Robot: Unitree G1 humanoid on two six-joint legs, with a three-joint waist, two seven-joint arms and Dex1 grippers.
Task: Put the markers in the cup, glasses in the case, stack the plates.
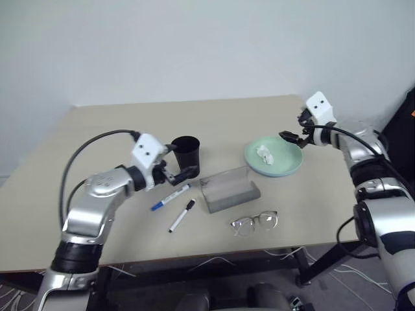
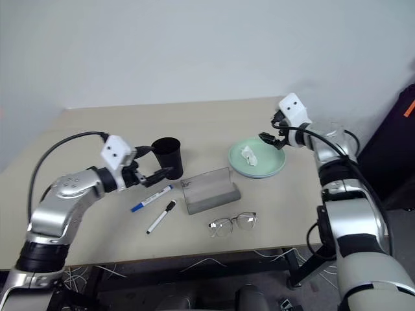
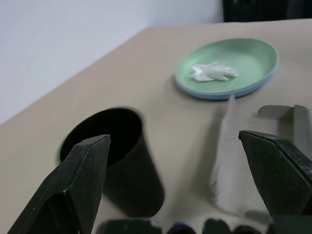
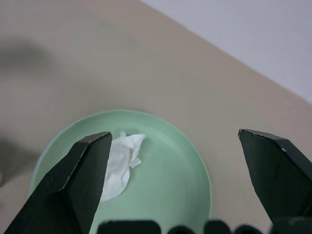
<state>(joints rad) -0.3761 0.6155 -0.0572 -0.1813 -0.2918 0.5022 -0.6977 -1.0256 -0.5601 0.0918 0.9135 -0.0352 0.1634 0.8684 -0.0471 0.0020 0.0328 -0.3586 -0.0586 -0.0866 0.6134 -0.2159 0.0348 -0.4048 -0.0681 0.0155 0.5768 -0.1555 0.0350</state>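
The black cup (image 1: 186,150) stands upright left of the table's middle. My left gripper (image 1: 180,162) is open right at the cup, which stands just ahead of one of its fingers (image 3: 73,195). Two markers lie in front of the cup, the blue-capped one (image 1: 170,197) and the black-capped one (image 1: 182,216). The grey case (image 1: 229,189) lies open in the middle, and the glasses (image 1: 254,221) lie before it near the front edge. The mint green plate (image 1: 275,159) rests on the light blue plate (image 3: 214,95). My right gripper (image 1: 295,133) hovers open over the green plate's right rim, holding nothing.
A crumpled white tissue (image 1: 264,153) lies in the green plate. The beige table (image 1: 97,129) stands against a pale wall. A black cable loops over my left arm. A dark object stands at the far right beside the table.
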